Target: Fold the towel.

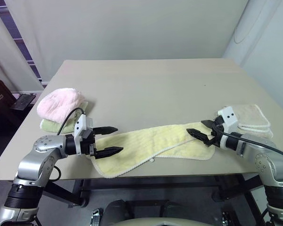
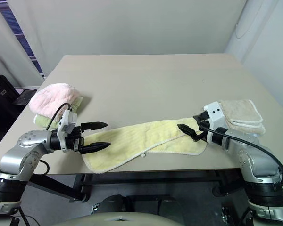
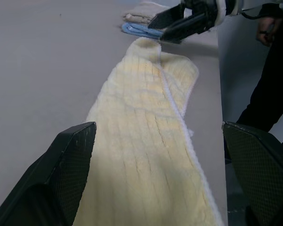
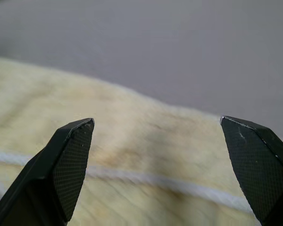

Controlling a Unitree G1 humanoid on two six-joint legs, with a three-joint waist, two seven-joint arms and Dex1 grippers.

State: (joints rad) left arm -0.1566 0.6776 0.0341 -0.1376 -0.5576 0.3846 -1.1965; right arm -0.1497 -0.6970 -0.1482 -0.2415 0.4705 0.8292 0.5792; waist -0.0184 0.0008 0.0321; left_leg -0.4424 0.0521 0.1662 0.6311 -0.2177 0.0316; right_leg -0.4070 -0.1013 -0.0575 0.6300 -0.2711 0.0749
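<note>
- One towel concerns us: pale yellow terry cloth, ribbed in faint lengthwise lines, with a whitish stitched hem along its edge.
- We see it lying flat on the bench near the front edge, stretched in a long, slightly slanted band from the robot's left to its right.
- Its cloth is doubled lengthwise, so one hem slants across the band to its right edge in the left wrist view; the end on the robot's left is rounded and reaches close to the bench's front edge.
- We find the left gripper at that end, pointing along the towel, jaws spread wide with nothing between them, one finger above the cloth and one over it.
- We find the right gripper at the other end, jaws likewise wide apart and empty, poised just over the hem.
- Beside the left arm we note a fluffy pink towel on a greenish cloth.
- Beyond the right gripper sits a beige folded towel.
</note>
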